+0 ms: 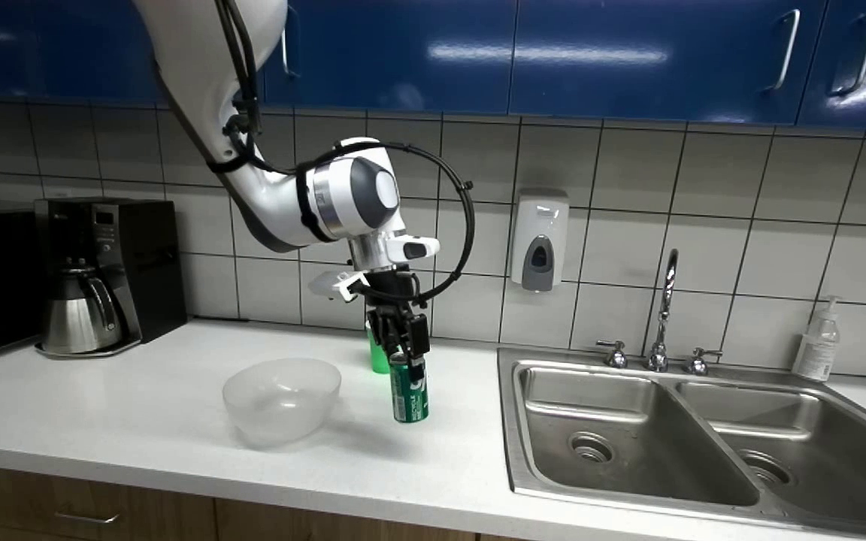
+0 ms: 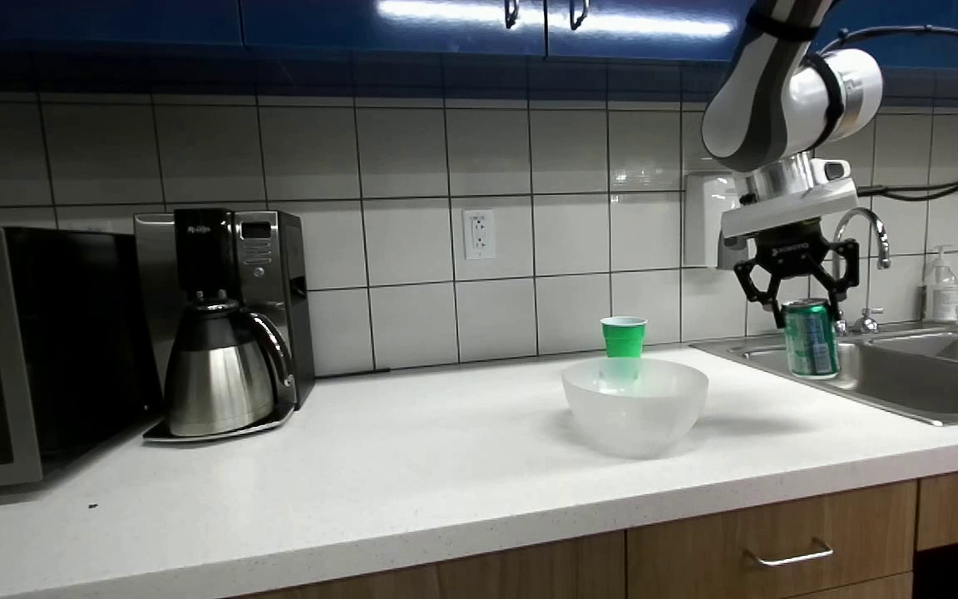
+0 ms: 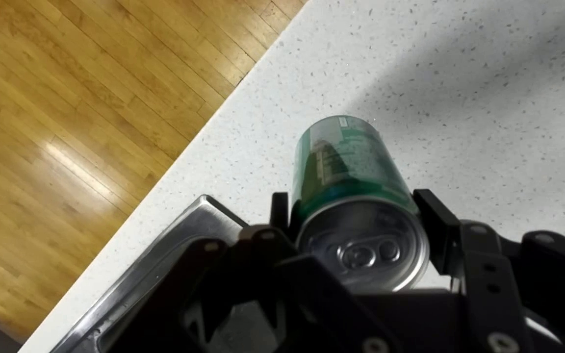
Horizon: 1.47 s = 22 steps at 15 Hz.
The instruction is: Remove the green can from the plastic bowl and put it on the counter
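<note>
The tool (image 2: 809,320) holds the can (image 3: 356,186), pinching it near its top from two sides. The can is out of the bowl (image 1: 283,406) and seems to hang over the tabletop (image 1: 463,458), between the bowl and the sink (image 1: 516,428). It is likely thin, smooth metal: it could slip, and a hard squeeze could dent it. It may be light, or heavier if full. This high grip should let the bottom land first.

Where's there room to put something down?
Widest bare counter: between coffee maker and plastic bowl. Narrow strip: between bowl and front edge. Crowded: behind the bowl, by the green plastic cup, and toward the double sink, where the gripper holds the green can.
</note>
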Motion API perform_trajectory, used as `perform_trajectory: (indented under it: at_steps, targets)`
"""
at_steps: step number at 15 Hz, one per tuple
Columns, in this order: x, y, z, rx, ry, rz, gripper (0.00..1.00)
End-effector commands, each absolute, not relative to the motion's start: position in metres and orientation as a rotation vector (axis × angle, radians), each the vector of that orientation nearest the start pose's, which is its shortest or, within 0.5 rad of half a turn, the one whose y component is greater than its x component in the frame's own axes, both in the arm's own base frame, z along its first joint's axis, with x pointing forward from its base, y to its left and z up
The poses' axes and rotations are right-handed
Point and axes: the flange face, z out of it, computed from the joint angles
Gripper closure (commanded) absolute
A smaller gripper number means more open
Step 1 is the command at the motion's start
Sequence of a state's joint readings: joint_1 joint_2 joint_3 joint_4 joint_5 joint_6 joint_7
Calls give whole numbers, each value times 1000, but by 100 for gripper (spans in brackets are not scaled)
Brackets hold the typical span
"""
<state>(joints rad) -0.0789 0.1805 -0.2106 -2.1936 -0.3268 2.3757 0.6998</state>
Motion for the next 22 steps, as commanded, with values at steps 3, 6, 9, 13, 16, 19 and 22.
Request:
perform_trajectory:
  at_steps: [3, 6, 9, 13, 16, 19, 22]
  targets:
    - [518, -174, 278, -3126, 1169, -135, 61]
    - [520, -180, 268, -3099, 1201, -120, 61]
    - [519, -185, 259, -3073, 1225, -99, 61]
    - [519, -187, 252, -3069, 1223, -92, 61]
    - [517, -188, 248, -3068, 1206, -102, 61]
    - [517, -189, 245, -3069, 1186, -112, 61]
    - [515, -191, 241, -3073, 1176, -112, 61]
